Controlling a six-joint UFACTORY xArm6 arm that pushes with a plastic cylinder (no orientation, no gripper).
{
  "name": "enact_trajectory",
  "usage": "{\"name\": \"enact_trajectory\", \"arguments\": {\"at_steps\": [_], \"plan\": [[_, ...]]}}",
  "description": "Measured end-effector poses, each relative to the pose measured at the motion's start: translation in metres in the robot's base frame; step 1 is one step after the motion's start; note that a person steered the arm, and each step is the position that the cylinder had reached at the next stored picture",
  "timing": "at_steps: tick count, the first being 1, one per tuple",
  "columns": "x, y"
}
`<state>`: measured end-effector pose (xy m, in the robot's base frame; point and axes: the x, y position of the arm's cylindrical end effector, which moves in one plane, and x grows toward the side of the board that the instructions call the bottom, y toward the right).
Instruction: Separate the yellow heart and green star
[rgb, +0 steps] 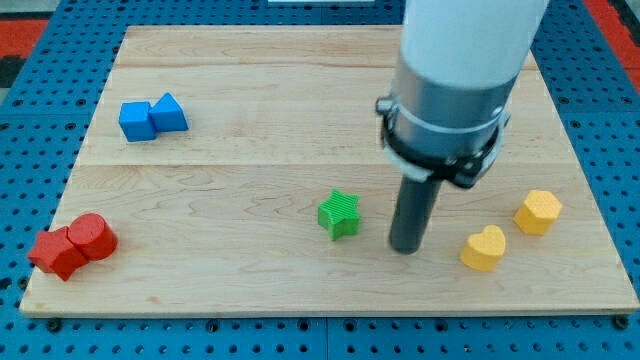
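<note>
The green star lies on the wooden board just below its middle. The yellow heart lies at the lower right. My tip rests on the board between them, closer to the star, about a block's width to the star's right and apart from both. The arm's white and grey body hangs over the board's upper right.
A yellow hexagon block sits up and right of the heart. Two blue blocks touch at the upper left. Two red blocks touch at the lower left corner. The wooden board lies on a blue pegboard.
</note>
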<state>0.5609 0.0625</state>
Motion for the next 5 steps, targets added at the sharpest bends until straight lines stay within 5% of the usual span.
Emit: {"name": "enact_trajectory", "arguments": {"at_steps": [1,2,3,5], "plan": [[-0.001,-0.082],[-0.032,-0.081],[-0.052,-0.045],[-0.016,0.016]]}}
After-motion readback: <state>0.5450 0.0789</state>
